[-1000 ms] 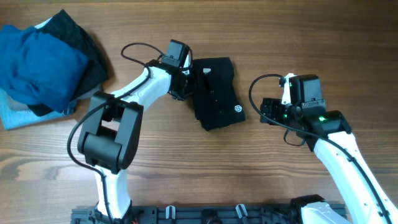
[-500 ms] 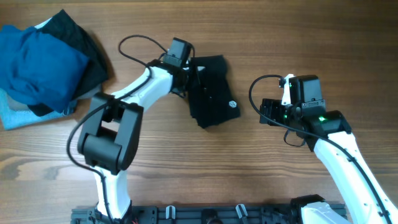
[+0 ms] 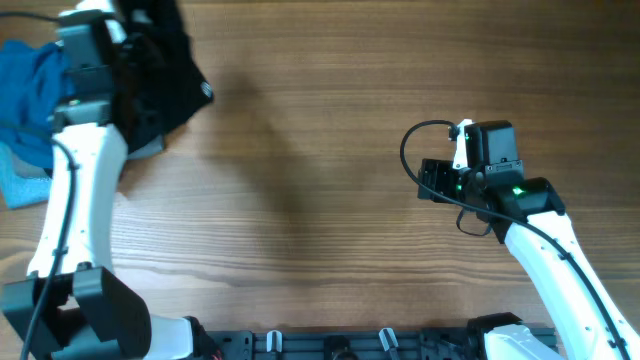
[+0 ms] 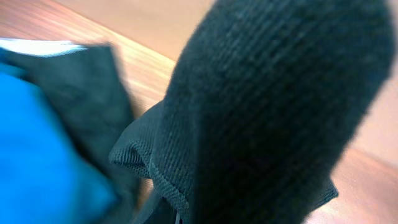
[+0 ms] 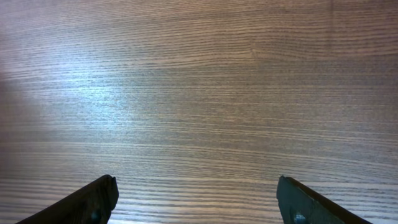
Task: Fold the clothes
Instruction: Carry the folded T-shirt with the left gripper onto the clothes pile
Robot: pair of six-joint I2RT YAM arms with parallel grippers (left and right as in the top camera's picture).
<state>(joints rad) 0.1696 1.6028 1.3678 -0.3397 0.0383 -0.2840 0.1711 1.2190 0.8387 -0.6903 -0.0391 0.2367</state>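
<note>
The black clothes hang bunched at the far left back of the table, over the edge of the garment pile, with a small white logo showing. My left gripper is shut on them and its fingers are buried in the fabric. In the left wrist view the black knit fills most of the picture and hides the jaws. My right gripper stands open at the right, above bare wood, with nothing between its fingers.
A bright blue garment lies heaped at the far left, also seen as the blue garment beside a dark cloth. A light blue cloth sticks out beneath the pile. Brown wooden tabletop spans the middle.
My left gripper closed on the black clothes near the table's middle and swung them far to the left and back, over the pile. The right arm has not moved.
</note>
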